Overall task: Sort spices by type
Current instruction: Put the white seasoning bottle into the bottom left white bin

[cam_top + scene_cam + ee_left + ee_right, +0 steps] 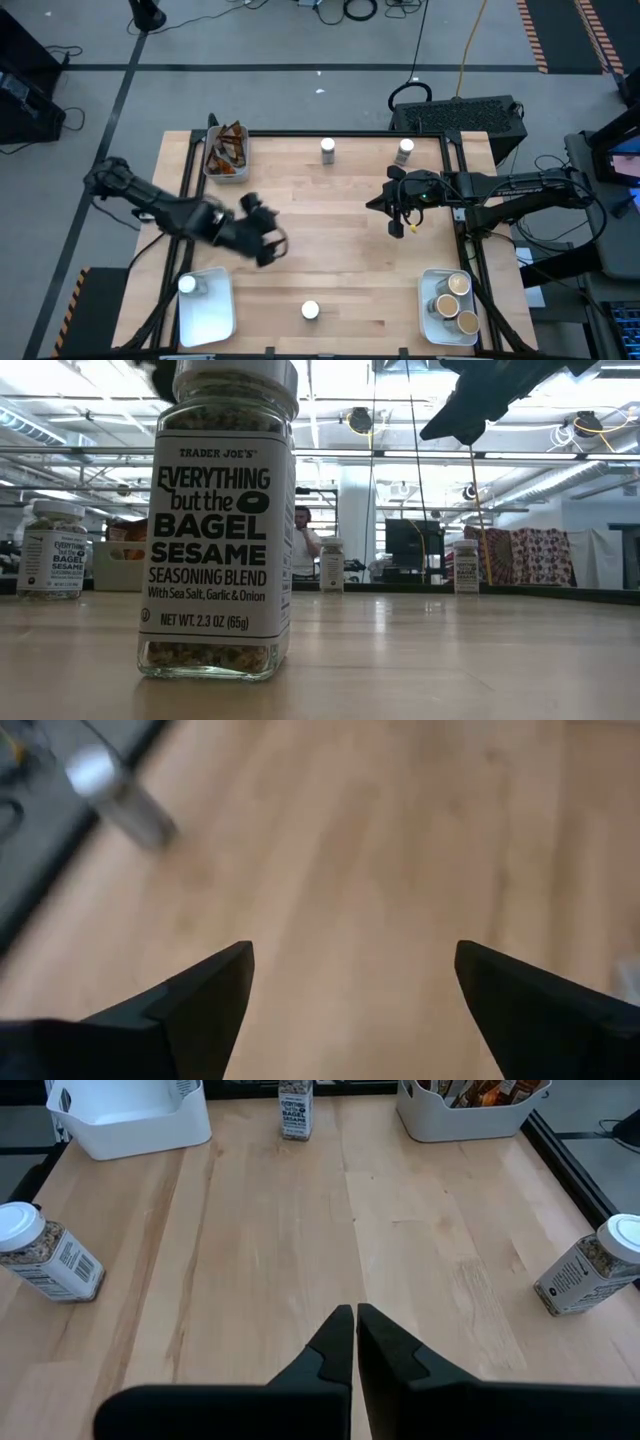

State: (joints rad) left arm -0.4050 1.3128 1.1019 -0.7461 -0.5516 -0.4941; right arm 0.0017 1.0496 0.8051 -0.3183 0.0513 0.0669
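1. The white-lidded jars are clear cylinders of speckled seasoning: 1 at the counter's (340,200) near edge (310,311), 2 along the far edge (327,150) (404,151), 1 in the near-left tray (187,285), and 1 on the counter between the two left trays.
2. Tan-lidded jars (452,295) fill the near-right tray; dark sachets (226,147) fill the far-left tray.
3. The left end effector (268,243), fingers spread wide and empty, hangs between the sachets and the near-edge jar.
4. The right end effector (396,212), fingers pressed together and empty, hangs just near of the far-right jar.
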